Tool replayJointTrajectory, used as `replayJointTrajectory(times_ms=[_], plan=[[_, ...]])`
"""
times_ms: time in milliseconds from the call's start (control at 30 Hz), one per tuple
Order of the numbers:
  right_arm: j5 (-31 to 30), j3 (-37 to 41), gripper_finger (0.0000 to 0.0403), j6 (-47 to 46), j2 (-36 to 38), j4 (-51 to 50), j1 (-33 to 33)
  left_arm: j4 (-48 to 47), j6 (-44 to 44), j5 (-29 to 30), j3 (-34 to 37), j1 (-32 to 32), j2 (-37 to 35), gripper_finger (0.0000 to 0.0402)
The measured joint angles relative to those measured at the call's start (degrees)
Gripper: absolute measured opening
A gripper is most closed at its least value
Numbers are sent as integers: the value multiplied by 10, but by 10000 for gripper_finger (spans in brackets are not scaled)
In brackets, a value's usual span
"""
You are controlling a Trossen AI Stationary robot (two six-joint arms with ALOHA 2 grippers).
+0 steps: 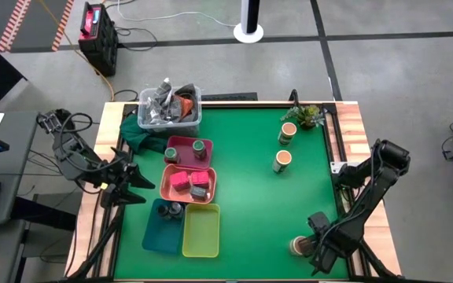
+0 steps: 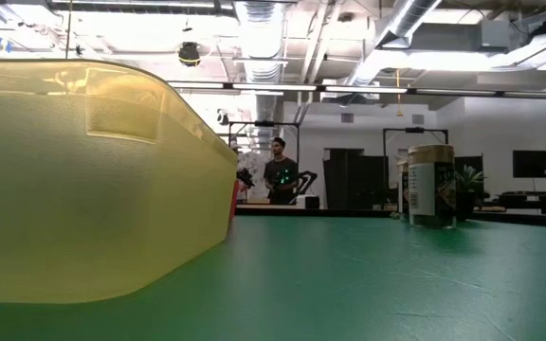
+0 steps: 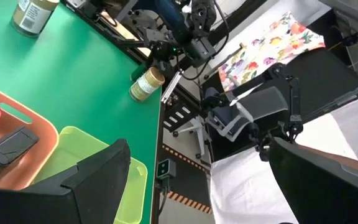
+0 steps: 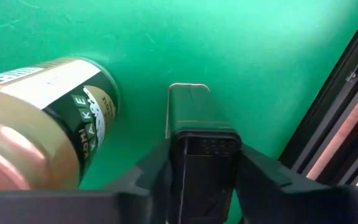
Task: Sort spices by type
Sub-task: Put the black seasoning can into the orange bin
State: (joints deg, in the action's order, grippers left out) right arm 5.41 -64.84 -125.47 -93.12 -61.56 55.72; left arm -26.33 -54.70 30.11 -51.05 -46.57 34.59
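You have four trays (image 1: 187, 151) clustered at the table's (image 1: 250, 181) left-centre, two in front of two, with a bin (image 1: 169, 110) behind them. Small containers (image 1: 180, 181) sit in three — the front-right tray (image 1: 201, 232) holds none. Two jars (image 1: 282, 161) stand right of centre, one behind the other, a plant (image 1: 309, 115) behind them; a third jar (image 1: 298, 247) stands at the front-right corner — just beside the right gripper (image 1: 318, 250)

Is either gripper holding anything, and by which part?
Nothing held: right gripper is partly open beside the tan-topped jar, not on it; left gripper open, empty.
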Motion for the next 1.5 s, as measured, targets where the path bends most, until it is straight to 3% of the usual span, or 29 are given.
replayJointTrajectory(times_ms=[200,400,567,800,1033,1267,1500], plan=[[2,-3,152,15,1,-16,-4,-1,0,4,0,0,-3,367],[7,-51,169,83,1,-139,-39,-1,0,6,0,0,-3,367],[-16,-108,162,212,2,-241,-100,-1,1,21,0,0,-3,367],[-81,-172,167,415,2,-258,-216,-1,1,48,0,0,-3,367],[-114,-213,165,615,2,-177,-335,-1,0,79,0,0,-3,367],[-116,-219,165,814,1,17,-417,-1,-28,146,0,0,12,367],[-116,-219,165,956,1,222,-460,-4,-51,176,0,0,54,367]])
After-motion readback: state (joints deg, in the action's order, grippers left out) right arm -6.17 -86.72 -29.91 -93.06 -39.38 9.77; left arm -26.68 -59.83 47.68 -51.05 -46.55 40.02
